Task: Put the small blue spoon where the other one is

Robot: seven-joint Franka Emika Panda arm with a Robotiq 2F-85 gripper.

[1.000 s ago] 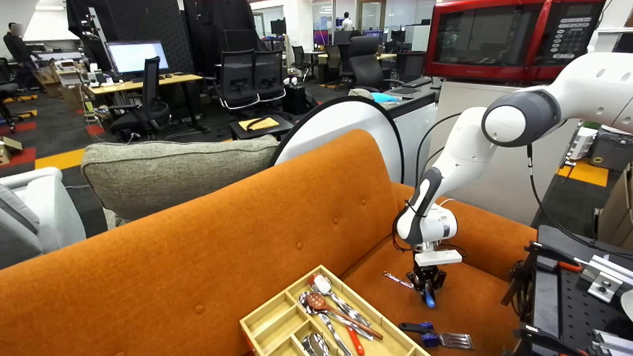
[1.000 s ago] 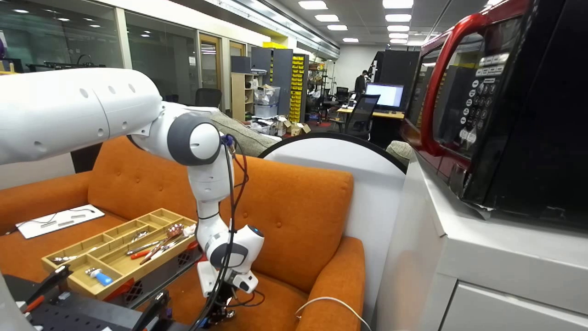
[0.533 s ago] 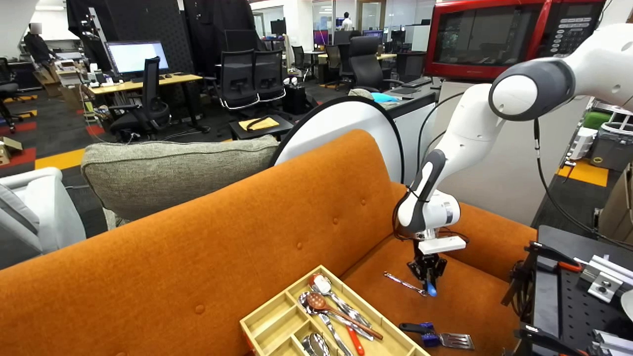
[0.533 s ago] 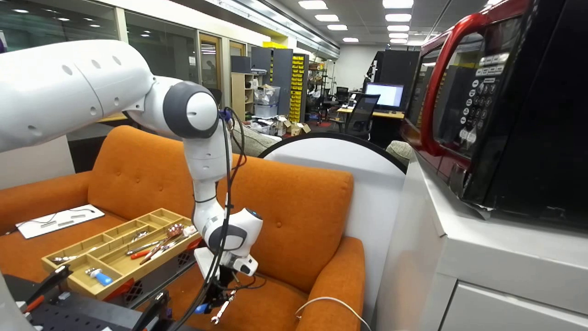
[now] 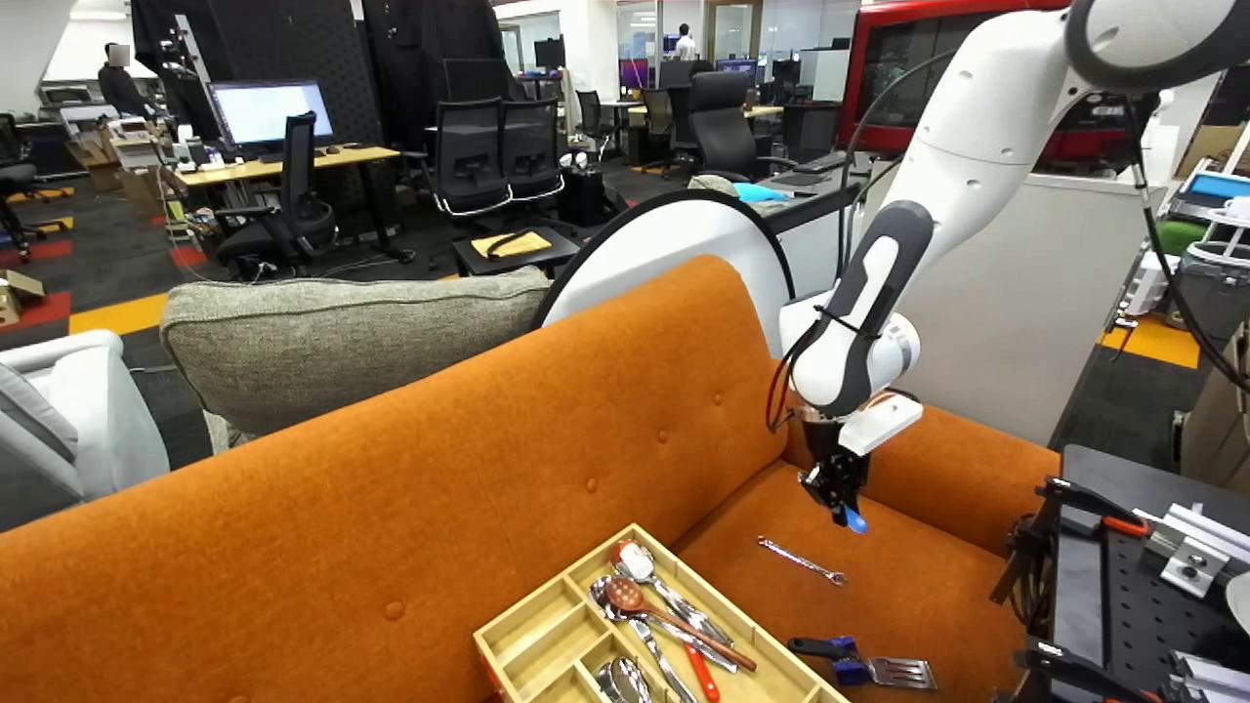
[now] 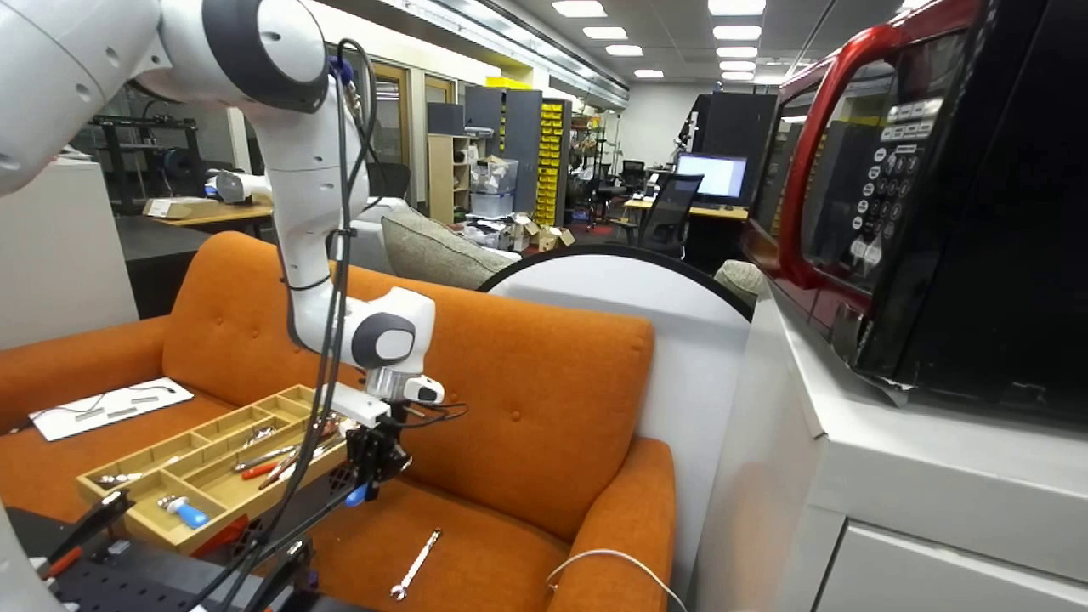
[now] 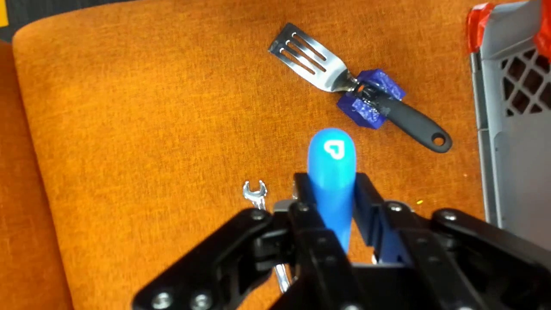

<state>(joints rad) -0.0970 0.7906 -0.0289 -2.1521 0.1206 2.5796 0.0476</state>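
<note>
Wrist view: the gripper is clamping the small blue spoon, its two fingers pressing on the handle from either side. The rounded blue end is jutting out past the fingertips; the metal end is hiding behind the gripper's own parts, too covered to make out. Beyond the fingertips and to their right, a slotted spatula is lying on the orange sofa seat.

In an exterior view, the gripper is hanging above the seat with the spoon clear of it. A wrench is lying on the seat below, and the cutlery tray is sitting lower and to the left of the gripper as seen there. The grasp and the lift are looking done.

In an exterior view, another blue-handled utensil is resting left of the gripper and lower, in the tray's corner compartment at the end farthest from the gripper. It is probably marking the goal. Carrying the spoon across, lowering it in there and letting go are, by my reading, all remaining.
</note>
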